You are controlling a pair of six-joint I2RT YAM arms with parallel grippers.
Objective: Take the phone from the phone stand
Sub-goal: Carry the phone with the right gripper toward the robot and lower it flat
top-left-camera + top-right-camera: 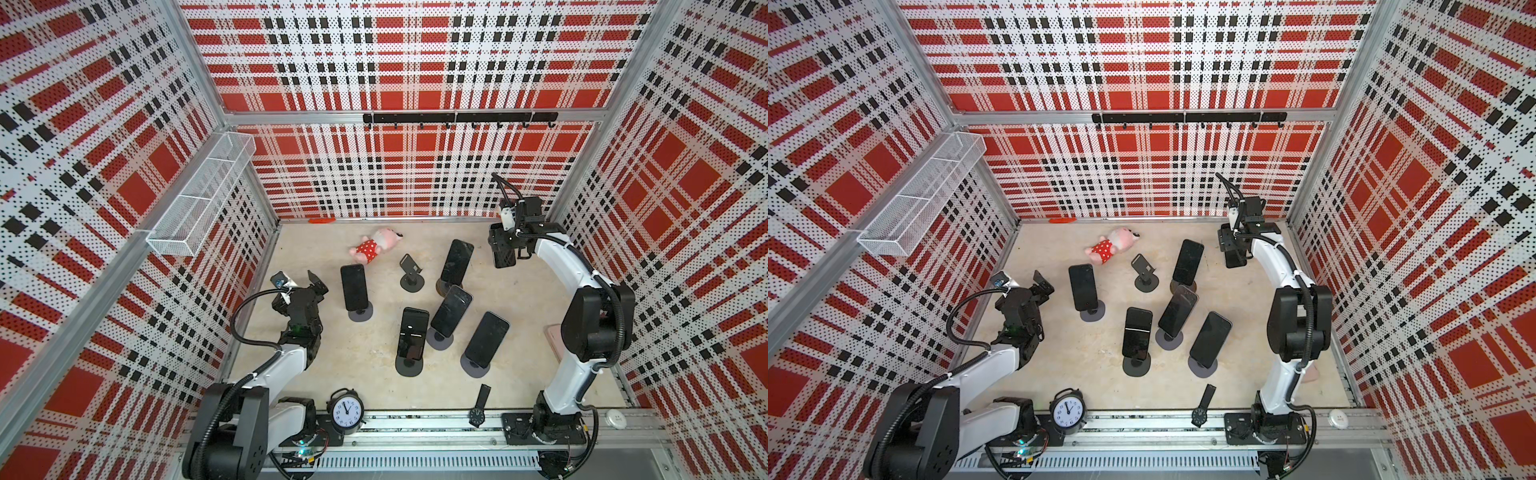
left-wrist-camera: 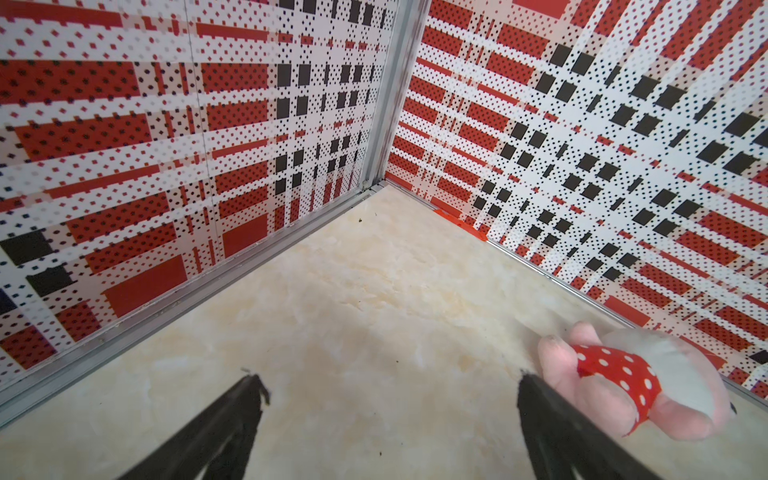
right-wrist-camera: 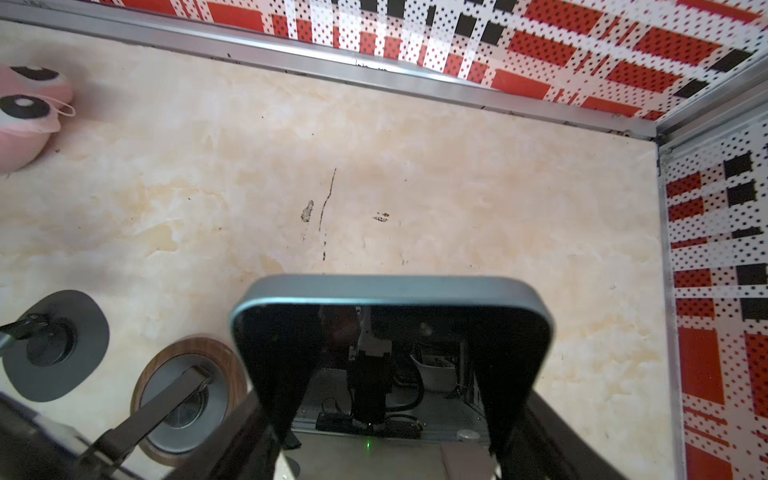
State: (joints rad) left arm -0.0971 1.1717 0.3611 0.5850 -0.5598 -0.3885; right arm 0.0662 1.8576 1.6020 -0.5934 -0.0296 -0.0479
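Black phone (image 3: pixel 390 289) sits clamped in the right gripper (image 3: pixel 395 332) near the back right corner of the surface (image 1: pixel 374 374), apart from the bare phone stand (image 1: pixel 410 272). The left gripper (image 2: pixel 388 384) gapes, holding nothing.

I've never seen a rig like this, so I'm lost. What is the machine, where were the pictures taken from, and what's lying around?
These are two robot arms in a plaid-walled box. Two pictures look down from above; the other two come from a camera on each arm's wrist. On the table five phones rest on stands, beside one empty stand. A soft toy lies at the back; an alarm clock and a wristwatch sit at the front edge. The right arm's fingers are shut on a sixth phone; the left arm's fingers are open, holding nothing.
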